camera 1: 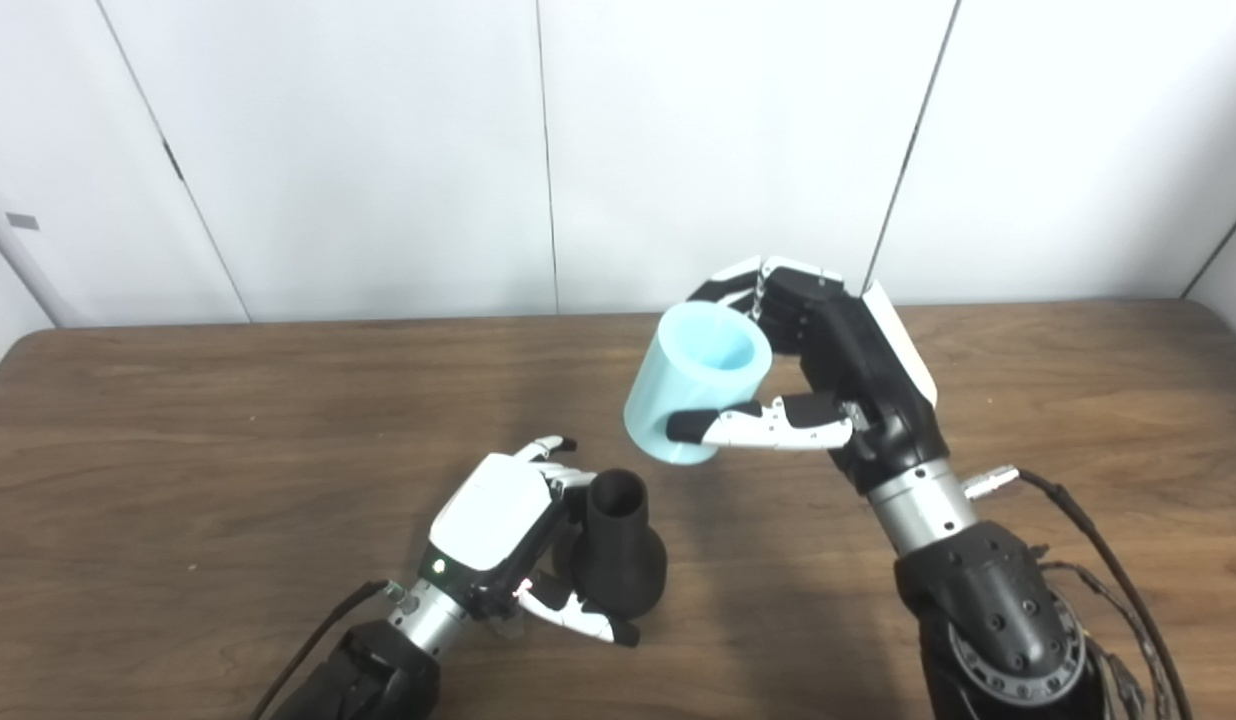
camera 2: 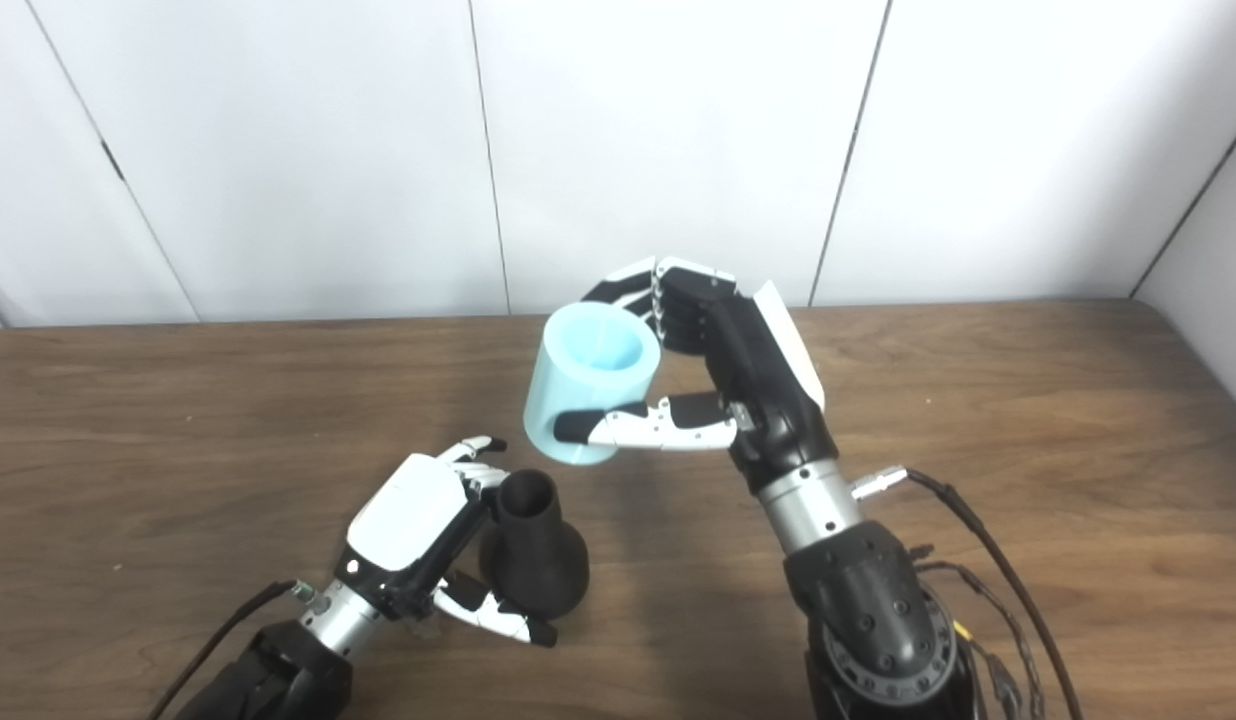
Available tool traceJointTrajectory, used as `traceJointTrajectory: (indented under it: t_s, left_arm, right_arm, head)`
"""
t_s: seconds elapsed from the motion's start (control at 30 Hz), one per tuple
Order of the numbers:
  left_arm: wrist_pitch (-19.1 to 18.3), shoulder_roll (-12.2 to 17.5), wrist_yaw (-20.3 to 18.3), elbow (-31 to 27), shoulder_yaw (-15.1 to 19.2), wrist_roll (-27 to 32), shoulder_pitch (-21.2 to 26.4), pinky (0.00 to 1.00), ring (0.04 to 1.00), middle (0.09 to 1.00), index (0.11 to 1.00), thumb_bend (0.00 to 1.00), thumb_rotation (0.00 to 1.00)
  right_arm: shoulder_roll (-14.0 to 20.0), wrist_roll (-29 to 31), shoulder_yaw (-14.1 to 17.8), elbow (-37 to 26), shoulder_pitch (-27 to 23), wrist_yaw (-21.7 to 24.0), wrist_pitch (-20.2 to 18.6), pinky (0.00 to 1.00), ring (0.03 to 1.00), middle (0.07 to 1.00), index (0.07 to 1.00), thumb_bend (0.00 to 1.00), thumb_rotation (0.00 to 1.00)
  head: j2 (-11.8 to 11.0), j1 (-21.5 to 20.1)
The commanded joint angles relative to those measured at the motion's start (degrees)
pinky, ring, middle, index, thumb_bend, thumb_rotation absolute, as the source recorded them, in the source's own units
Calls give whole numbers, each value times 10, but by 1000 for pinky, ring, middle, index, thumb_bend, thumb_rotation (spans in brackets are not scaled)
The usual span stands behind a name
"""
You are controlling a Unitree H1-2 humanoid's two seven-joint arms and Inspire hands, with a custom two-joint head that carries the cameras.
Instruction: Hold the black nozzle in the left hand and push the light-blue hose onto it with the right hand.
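The left robot hand (camera 1: 503,530) grips the black nozzle (camera 1: 618,545) low on the tabletop (camera 1: 228,420) (its open neck points up). The right robot hand (camera 1: 828,380) holds the blue hose (camera 1: 693,385) in the air, above the nozzle and apart from it

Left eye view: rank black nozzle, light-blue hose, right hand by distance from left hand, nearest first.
From the left hand:
1. Black nozzle, in its grasp, on its right side.
2. Light-blue hose, up and to the right, lifted off the table.
3. Right hand, farther right, gripping the hose.
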State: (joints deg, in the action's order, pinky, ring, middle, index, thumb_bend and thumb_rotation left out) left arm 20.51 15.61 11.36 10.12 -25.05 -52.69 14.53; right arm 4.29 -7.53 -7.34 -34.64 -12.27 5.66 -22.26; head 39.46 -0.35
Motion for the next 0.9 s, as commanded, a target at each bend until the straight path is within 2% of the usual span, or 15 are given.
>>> traceJointTrajectory:
  t_s: [0.0,0.1,0.27,0.5,0.87]
  left_arm:
    - [-1,-15,8,35,-15,9,-44,840,469,465,499,523,0]
    - [-2,-14,3,32,-15,11,-45,836,472,471,494,523,0]
    - [4,-14,5,33,-14,15,-46,824,472,470,496,523,0]
    - [6,-15,7,32,-16,15,-48,825,467,469,497,523,0]
    - [2,-15,3,25,-18,11,-51,816,470,474,491,523,0]
  right_arm:
    - [4,-10,-7,-23,-8,8,13,276,346,454,522,519,0]
    - [5,-14,-11,-18,1,9,22,293,347,451,525,519,0]
    - [2,-5,-10,-14,8,13,6,291,344,446,528,518,0]
    - [1,1,-11,-3,14,15,7,277,333,446,527,518,0]
    - [7,-15,-24,35,24,12,64,285,341,444,529,518,0]
  head:
    - [0,0]
    - [0,0]
    - [1,0]
    - [3,2]
    - [4,6]
